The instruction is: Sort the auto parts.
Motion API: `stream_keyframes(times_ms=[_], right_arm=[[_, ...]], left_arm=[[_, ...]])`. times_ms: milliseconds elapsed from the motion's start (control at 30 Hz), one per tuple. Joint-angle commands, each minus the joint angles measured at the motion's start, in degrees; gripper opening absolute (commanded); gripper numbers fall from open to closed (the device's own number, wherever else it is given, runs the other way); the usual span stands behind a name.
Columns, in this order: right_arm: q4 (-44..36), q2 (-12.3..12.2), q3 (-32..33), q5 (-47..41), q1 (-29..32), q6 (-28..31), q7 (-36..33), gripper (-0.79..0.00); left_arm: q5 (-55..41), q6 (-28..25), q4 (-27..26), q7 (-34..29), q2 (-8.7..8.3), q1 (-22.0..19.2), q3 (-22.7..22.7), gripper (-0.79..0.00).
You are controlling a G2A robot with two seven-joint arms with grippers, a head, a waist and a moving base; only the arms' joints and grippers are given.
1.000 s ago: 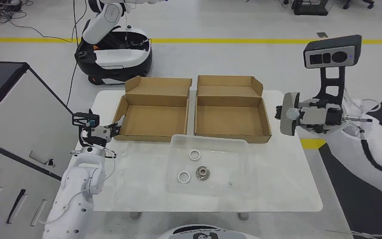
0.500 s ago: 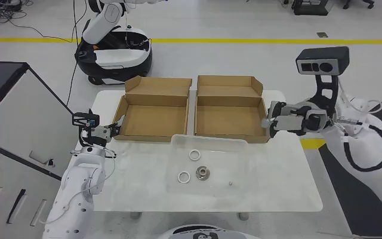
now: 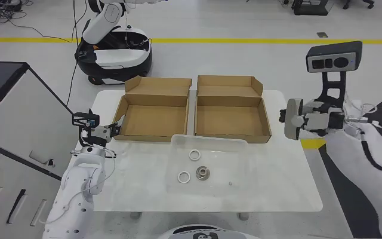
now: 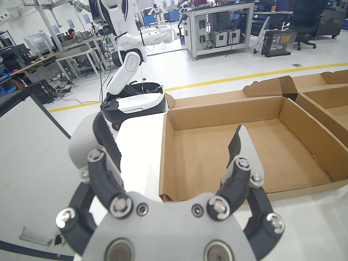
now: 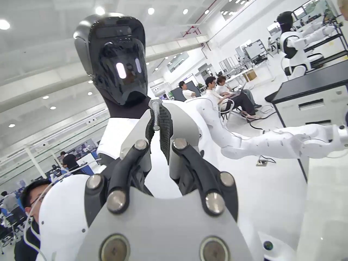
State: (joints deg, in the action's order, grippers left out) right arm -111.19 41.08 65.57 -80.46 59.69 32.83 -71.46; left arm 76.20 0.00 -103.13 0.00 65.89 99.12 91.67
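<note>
While tight around bolt, right tool aloft

White-shelled arms, left gripper and right gripper each a grey metal plate with silver screws, black linkages, ribbed black pads on white-backed fingers; glossy black head with two lit white ovals, white torso.

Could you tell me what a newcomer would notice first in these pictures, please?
Two empty cardboard boxes sit side by side at the table's far side, a clear tray in front of them holding two white rings and a metal part. Off the table's right edge, the right gripper is shut on a threaded bolt.
</note>
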Motion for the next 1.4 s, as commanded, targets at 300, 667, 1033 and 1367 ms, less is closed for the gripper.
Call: stream_keyframes(times_ms=[300,667,1033,1367], right_arm=[[1.76,4.28,4.56,-0.99,1.85,-4.56,-4.56,-0.785],[3.25,6.51,6.35,11.87,1.73,-4.68,-4.67,-0.785],[3.41,7.57,6.79,17.53,1.56,-5.19,-4.94,-0.785],[2.97,8.83,6.5,11.16,1.71,-6.72,-6.71,-0.785]], left_arm=[[0.0,0.0,0.0,0.0,0.0,0.0,0.0,0.0],[0.0,0.0,0.0,0.0,0.0,0.0,0.0,0.0],[0.0,0.0,0.0,0.0,0.0,0.0,0.0,0.0],[0.0,0.0,0.0,0.0,0.0,0.0,0.0,0.0]])
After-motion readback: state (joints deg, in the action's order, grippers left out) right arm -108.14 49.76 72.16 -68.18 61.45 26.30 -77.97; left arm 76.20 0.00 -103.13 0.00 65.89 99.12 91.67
